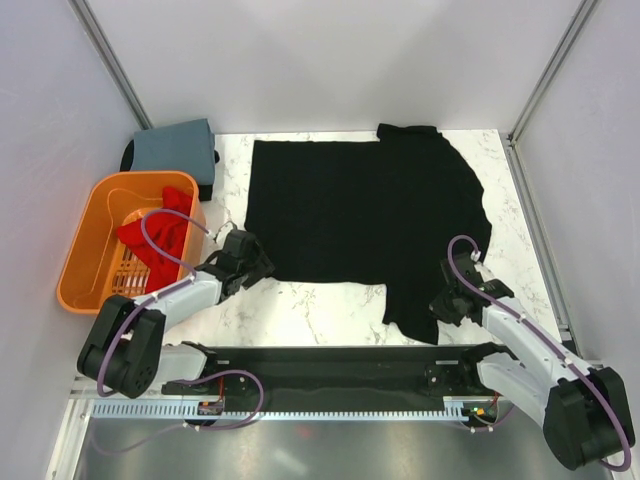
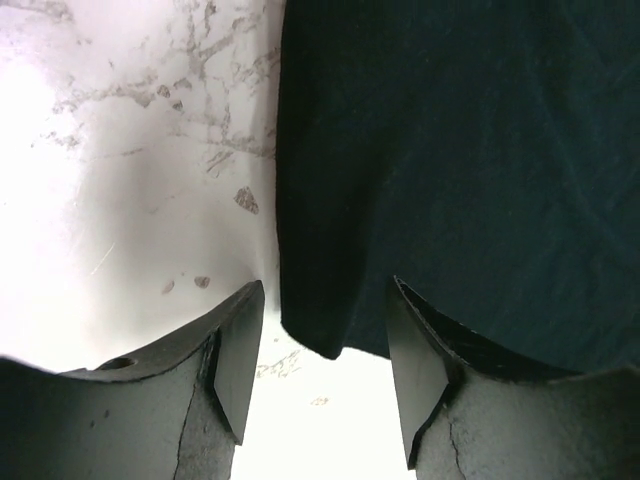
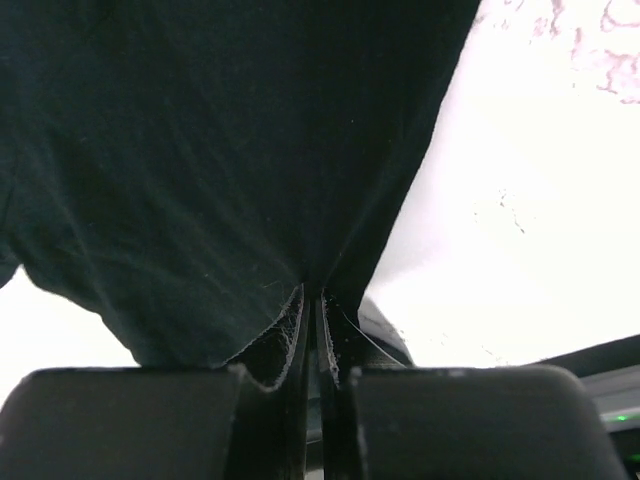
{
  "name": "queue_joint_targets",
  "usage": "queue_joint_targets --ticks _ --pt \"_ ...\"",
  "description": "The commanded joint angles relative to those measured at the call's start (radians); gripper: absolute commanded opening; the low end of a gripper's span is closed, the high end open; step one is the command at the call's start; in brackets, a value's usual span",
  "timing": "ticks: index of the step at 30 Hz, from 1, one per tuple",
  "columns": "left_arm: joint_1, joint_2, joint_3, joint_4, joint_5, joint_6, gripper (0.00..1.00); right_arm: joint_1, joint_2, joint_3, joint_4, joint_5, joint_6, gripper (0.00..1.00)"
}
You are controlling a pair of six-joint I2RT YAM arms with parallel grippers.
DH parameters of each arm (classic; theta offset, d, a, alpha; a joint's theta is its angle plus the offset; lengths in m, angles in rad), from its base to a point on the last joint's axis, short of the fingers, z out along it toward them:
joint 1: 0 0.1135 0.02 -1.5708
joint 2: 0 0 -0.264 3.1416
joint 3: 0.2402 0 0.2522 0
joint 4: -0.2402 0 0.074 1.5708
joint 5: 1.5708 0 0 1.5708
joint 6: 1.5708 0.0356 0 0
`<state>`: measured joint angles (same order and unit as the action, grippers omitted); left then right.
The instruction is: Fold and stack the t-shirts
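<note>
The black t-shirt [image 1: 360, 210] lies spread flat on the marble worktop [image 1: 320, 310], laid out for folding. The right tool [image 3: 312, 300] is pinched tight on cloth at its near right edge. The left tool [image 2: 325, 330] stands part open astride the near left corner, gripping nothing, probably so that both ends lift together. The red t-shirt [image 1: 160, 235] lies in the orange basket [image 1: 80, 255]; the blue-grey t-shirt [image 1: 175, 148] sits folded far left.

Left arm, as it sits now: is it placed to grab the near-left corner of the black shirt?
Probably yes. The left gripper is open, and the corner of the black t-shirt lies between its fingers, flat on the table, with nothing covering it.
</note>
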<state>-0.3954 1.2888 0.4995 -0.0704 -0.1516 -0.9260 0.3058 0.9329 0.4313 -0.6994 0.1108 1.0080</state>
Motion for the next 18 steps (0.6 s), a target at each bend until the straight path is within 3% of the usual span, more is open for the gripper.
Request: queue_joint_targets --ticks 1,5,8,9,12,18 --pt "0.007 0.041 -0.016 -0.006 -0.026 -0.04 0.59 0.007 -0.035 0.058 -0.048 0.036 -0.031 0.09" --pt "0.009 0.09 0.017 0.001 -0.026 -0.036 0.53 0.007 -0.052 0.052 -0.048 0.029 -0.04 0.08" --pt "0.007 0.084 0.027 0.003 -0.013 -0.025 0.3 0.006 -0.063 0.052 -0.052 0.024 -0.048 0.0" --pt "0.009 0.052 0.028 -0.011 -0.005 -0.007 0.18 0.007 -0.077 0.058 -0.066 0.027 -0.046 0.0" --pt "0.006 -0.056 0.051 -0.081 0.003 0.036 0.02 0.007 -0.12 0.096 -0.126 0.067 -0.046 0.0" --pt "0.007 -0.212 0.085 -0.255 0.033 0.085 0.02 0.006 -0.184 0.198 -0.225 0.087 -0.039 0.0"
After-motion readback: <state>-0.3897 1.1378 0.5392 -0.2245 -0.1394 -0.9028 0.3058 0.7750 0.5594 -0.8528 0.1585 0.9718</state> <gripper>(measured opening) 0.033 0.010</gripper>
